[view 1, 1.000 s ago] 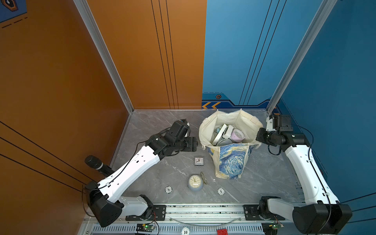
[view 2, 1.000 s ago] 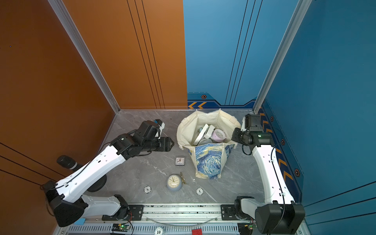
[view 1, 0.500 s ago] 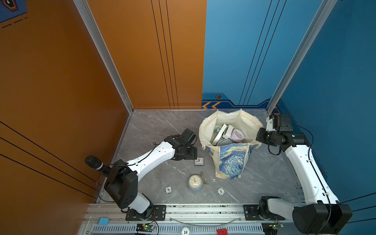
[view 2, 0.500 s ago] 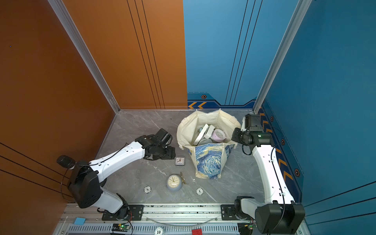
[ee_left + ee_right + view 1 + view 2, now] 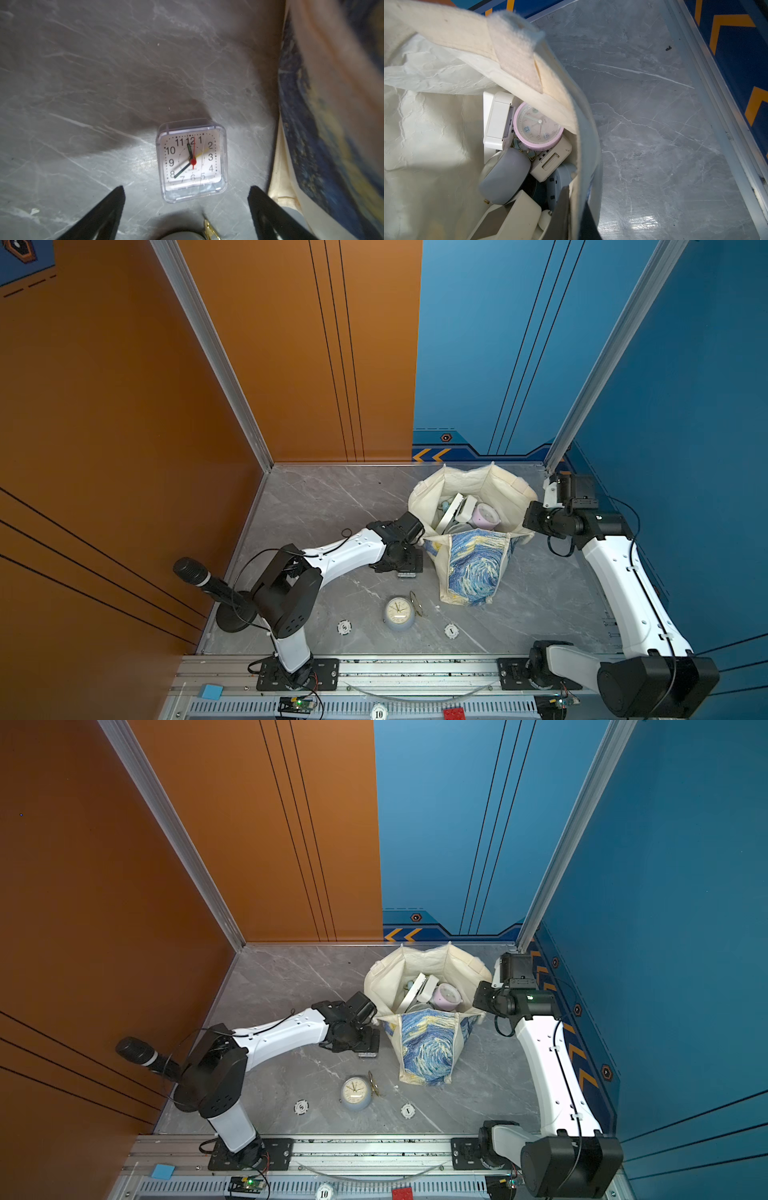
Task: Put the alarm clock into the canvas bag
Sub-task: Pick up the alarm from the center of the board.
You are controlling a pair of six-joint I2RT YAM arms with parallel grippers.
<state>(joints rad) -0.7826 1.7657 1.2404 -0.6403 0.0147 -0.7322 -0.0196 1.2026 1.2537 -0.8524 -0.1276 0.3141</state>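
A small square alarm clock (image 5: pixel 192 161) in a clear case lies face up on the grey floor, beside the canvas bag (image 5: pixel 473 568). My left gripper (image 5: pixel 186 190) hangs low over it, open, with a black finger on either side of the clock's near edge and not touching it. In both top views the left gripper (image 5: pixel 409 564) covers most of this clock (image 5: pixel 368 1053). A round pale-blue alarm clock (image 5: pixel 399 612) stands nearer the front. My right gripper (image 5: pixel 576 207) is shut on the bag's rim (image 5: pixel 583 145) and holds the mouth open. Several clocks (image 5: pixel 537 126) lie inside.
A black microphone (image 5: pixel 195 572) on a round stand is at the left wall. Two white poker chips (image 5: pixel 344 627) (image 5: pixel 451 630) lie near the front rail. The blue wall and metal sill (image 5: pixel 720 116) run close behind the right arm.
My left arm has swung down from beside the bag to just above the square clock, and its jaws have spread wider. The right arm and the bag have not moved.
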